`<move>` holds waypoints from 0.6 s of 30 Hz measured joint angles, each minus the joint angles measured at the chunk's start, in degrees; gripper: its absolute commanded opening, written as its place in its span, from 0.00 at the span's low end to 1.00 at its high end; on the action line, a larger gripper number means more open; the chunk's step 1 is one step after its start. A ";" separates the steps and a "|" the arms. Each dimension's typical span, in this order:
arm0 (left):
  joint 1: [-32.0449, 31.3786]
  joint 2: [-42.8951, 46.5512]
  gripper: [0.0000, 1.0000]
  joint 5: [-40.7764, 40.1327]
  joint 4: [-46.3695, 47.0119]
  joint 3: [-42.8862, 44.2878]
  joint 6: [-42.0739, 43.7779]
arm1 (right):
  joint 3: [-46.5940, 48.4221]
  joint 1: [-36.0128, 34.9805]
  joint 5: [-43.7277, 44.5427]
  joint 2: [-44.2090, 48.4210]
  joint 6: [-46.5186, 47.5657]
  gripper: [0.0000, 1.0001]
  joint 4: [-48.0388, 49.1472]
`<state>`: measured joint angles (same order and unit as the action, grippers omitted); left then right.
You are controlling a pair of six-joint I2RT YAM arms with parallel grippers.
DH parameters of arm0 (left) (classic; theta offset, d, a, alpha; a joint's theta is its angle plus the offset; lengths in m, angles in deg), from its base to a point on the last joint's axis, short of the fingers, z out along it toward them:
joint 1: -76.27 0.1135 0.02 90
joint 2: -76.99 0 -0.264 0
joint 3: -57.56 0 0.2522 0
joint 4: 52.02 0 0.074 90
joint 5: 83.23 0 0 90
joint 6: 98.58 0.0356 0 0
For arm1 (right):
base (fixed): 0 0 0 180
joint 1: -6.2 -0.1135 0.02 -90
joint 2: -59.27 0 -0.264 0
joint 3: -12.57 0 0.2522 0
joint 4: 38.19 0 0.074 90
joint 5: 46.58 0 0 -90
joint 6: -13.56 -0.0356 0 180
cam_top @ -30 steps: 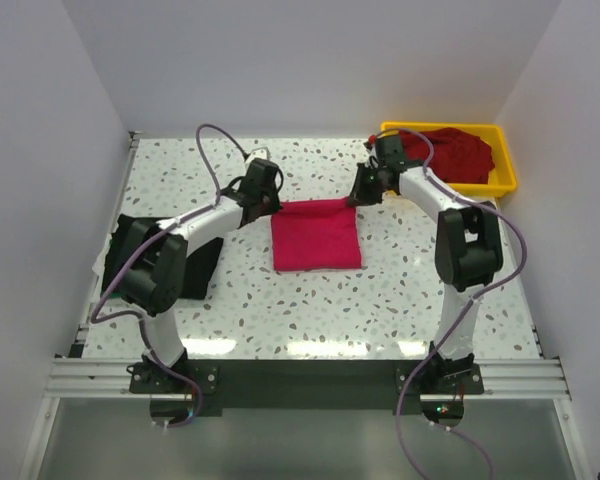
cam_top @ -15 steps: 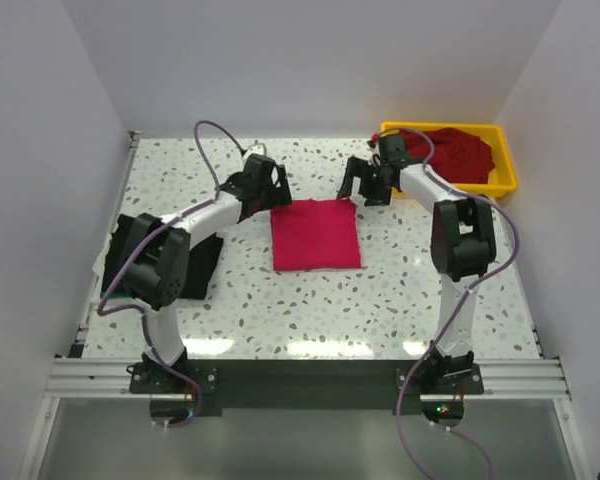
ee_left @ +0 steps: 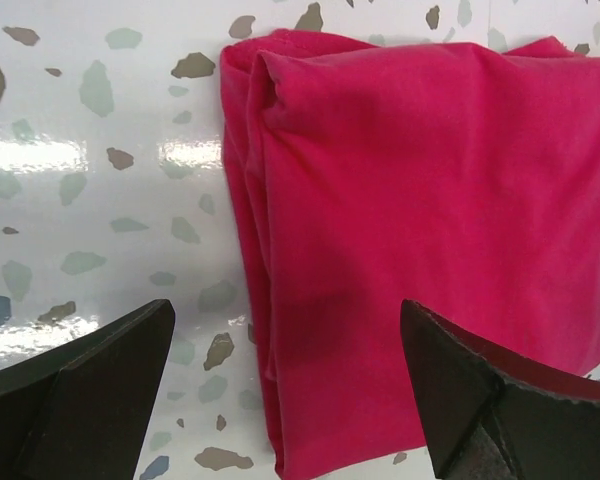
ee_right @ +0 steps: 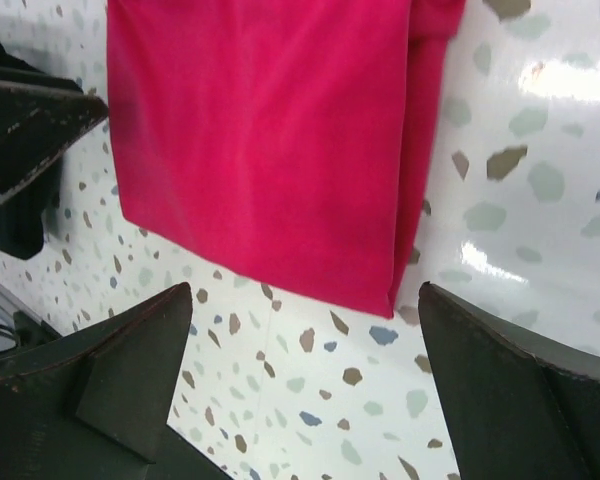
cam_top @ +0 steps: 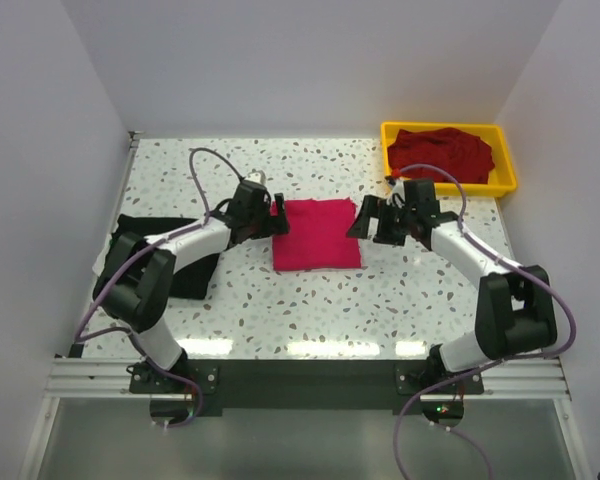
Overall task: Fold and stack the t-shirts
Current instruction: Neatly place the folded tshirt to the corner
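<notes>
Pink-red folded t-shirt (cam_top: 317,234) lies flat at the middle of the table (cam_top: 280,300), with left gripper (cam_top: 273,216) and right gripper (cam_top: 368,219) spread wide, empty, just beside its left and right edges.

Black t-shirt (cam_top: 192,278) largely hidden behind left arm (cam_top: 195,235). Pink t-shirt (ee_left: 420,230) cut off at right edge, left wrist view.

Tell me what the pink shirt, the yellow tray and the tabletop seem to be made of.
Pink shirt: soft matte knit fabric; its folded edges roll and crease. Yellow tray: probably moulded plastic, smooth, with a thin rim. Tabletop: hard, glossy speckled terrazzo-look surface that mirrors the lights; real stone or laminate, I cannot tell.
</notes>
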<state>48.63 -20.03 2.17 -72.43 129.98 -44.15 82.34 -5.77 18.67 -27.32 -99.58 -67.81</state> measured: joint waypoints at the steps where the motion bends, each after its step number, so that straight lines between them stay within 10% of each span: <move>1: -0.22 -0.42 1.00 0.17 0.15 0.00 0.00 | -1.84 0.00 -0.42 1.27 -0.11 0.99 0.09; 10: -2.34 -8.92 0.90 -0.68 -1.60 5.29 0.31 | -7.63 0.00 0.33 10.60 0.04 0.99 -3.15; 18: -5.16 -13.55 0.61 -6.29 -7.15 11.67 0.83 | -8.22 0.00 1.38 11.74 0.33 0.99 -4.52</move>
<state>43.48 -33.58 -4.12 -79.58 141.65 -43.32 74.12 -5.77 20.05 -15.58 -99.25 -72.33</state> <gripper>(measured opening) 0.704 0.986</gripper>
